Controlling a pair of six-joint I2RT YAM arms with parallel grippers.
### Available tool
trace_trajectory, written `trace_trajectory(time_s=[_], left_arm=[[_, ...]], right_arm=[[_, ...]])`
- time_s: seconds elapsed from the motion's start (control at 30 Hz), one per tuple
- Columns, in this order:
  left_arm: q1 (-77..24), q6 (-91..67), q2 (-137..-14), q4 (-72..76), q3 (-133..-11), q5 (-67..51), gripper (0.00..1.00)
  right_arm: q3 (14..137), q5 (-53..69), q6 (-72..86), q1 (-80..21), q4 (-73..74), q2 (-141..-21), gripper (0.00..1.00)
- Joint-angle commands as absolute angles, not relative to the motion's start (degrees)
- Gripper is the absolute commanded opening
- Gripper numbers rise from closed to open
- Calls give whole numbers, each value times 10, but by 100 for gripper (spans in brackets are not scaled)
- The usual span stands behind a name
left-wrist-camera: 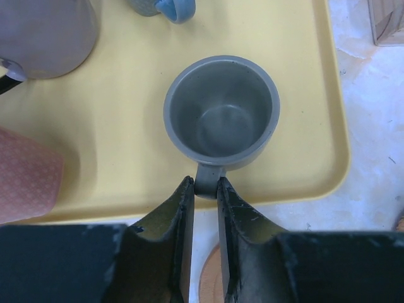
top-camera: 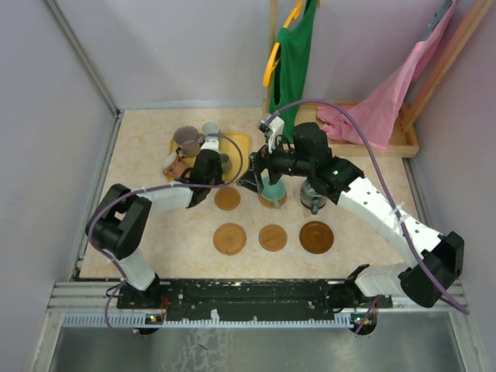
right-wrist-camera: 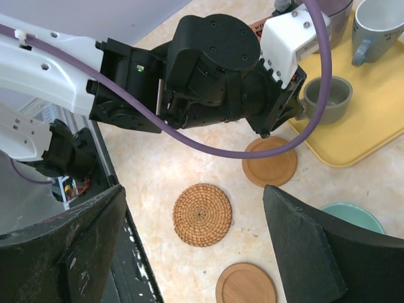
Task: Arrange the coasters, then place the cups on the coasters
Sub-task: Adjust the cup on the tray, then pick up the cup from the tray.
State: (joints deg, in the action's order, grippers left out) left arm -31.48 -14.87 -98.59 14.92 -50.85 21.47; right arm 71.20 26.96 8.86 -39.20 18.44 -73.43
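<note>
Six coasters (top-camera: 230, 239) lie in two rows of three on the bench (top-camera: 178, 252), so the arranging looks finished. Two cups stand on the upper row: a teal cup (top-camera: 271, 190) at centre and a dark grey cup (top-camera: 312, 194) to its right. Four more wait on the yellow tray (top-camera: 242, 143) at upper left. The left hand (left-wrist-camera: 204, 186) is pinched narrow on the handle of the grey cup (left-wrist-camera: 221, 113) there. The right hand (right-wrist-camera: 194, 192) gapes wide and empty above the teal cup.

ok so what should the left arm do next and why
Probably lift straight up. The jaws of the left gripper look closed on the handle of the grey cup, which sits on the yellow tray, and a bare coaster waits just off the tray's edge.
</note>
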Motion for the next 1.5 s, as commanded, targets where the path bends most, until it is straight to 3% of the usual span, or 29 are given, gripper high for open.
trace_trajectory(time_s=[0.0,0.1,1.23,1.47], left_arm=[[-321,-140,-975,142,-508,217,30],[-322,-143,-972,141,-502,221,43],[-320,-123,-1027,82,-584,173,37],[-316,-128,-1029,81,-588,172,38]], right_arm=[[707,267,98,-389,155,-712,89],[705,268,101,-389,151,-711,89],[685,267,101,-368,147,-685,89],[654,208,123,-334,126,-653,90]])
